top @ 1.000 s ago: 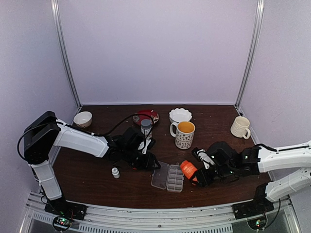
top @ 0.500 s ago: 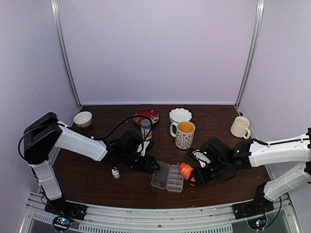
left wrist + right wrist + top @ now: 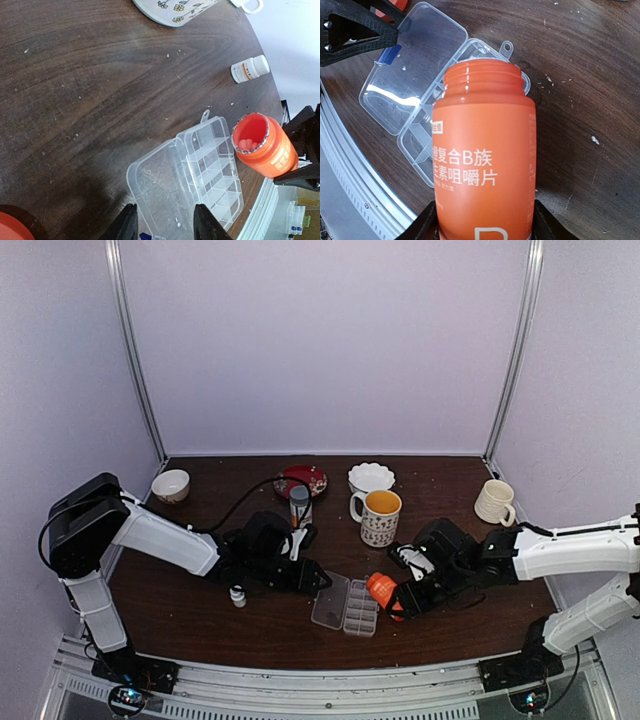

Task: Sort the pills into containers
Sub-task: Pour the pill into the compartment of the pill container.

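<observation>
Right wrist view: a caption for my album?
Right gripper holds an uncapped orange bottle, mouth toward the open pill box.

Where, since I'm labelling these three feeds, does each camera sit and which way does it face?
Top external: high behind the arm bases, looking down and forward over the table; both arms, left claw and right claw, show.
Left wrist: on the left arm, looking down past its own fingertips at the open pill box and orange bottle mouth.
Right wrist: on the right arm, looking along the orange bottle in its claw toward the pill box.
Shared: all three show pill box and bottle.
</observation>
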Controlling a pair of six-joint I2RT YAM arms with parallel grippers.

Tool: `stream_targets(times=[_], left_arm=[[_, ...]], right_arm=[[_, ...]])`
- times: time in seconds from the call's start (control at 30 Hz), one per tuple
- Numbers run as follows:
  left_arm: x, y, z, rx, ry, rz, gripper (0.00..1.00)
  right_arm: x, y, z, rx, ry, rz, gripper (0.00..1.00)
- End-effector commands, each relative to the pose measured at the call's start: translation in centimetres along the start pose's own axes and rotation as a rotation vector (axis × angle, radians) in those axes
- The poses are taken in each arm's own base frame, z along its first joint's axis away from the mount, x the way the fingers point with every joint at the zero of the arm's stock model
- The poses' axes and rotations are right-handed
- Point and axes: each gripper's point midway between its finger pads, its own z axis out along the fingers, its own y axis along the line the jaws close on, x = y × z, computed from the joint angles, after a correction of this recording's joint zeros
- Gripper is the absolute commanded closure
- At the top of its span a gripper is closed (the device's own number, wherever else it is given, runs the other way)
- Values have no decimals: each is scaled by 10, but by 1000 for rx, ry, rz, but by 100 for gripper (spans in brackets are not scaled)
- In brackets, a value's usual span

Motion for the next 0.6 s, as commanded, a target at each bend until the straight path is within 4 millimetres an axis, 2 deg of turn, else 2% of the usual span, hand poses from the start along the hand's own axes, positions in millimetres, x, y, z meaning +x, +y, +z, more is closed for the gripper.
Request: stream_targets(times=[0.0,0.1,0.2,0.33,0.43,0.57], left_arm=[[-5,-6,4,31,-20,28,59],[-4,-6,5,30,-14,30,59],[-5,-6,5,28,-11,32,59],[-5,-5,6,20,-6,34,59],[-4,-4,7,12,0,36,60],[-5,-4,8,9,2,38,60]], right_arm=[[1,-3,5,17,45,0,100],[-2,0,4,-4,26,7,100],[-2,-7,6,26,38,16,100],[-8,1,2,-15,0,11,100],[-6,-6,2,22,26,13,100],[-6,2,2,-21,31,2,100]])
